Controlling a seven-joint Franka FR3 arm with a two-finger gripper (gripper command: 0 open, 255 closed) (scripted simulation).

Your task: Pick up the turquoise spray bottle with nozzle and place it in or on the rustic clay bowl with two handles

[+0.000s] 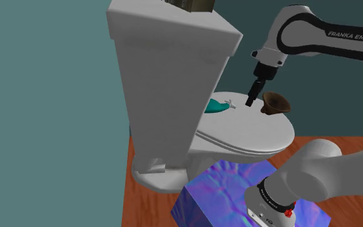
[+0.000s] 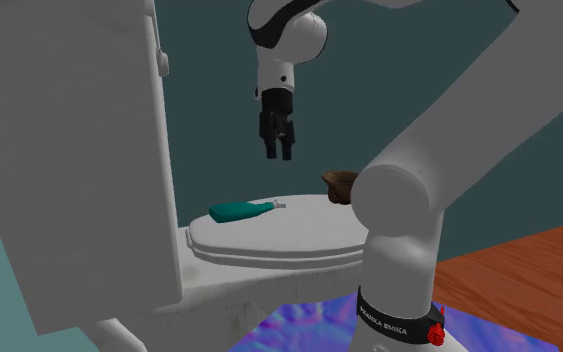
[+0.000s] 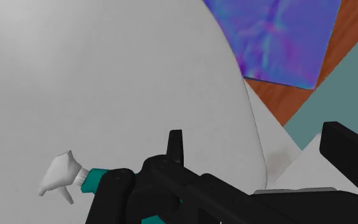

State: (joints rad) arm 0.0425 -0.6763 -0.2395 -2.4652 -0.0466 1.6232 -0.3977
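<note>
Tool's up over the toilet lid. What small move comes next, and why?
Probably lower the open tool toward the body of the turquoise spray bottle: it lies on its side on the toilet lid, untouched, and the tool hangs well above, near its nozzle end.

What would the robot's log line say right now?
gripper: open, above toilet lid | turquoise spray bottle: lying on lid, not held | brown bowl: on lid, apart from bottle

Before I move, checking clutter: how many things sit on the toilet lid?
2: the turquoise spray bottle lying beside the tank, the brown bowl apart from it. The tank may hide others.
</note>
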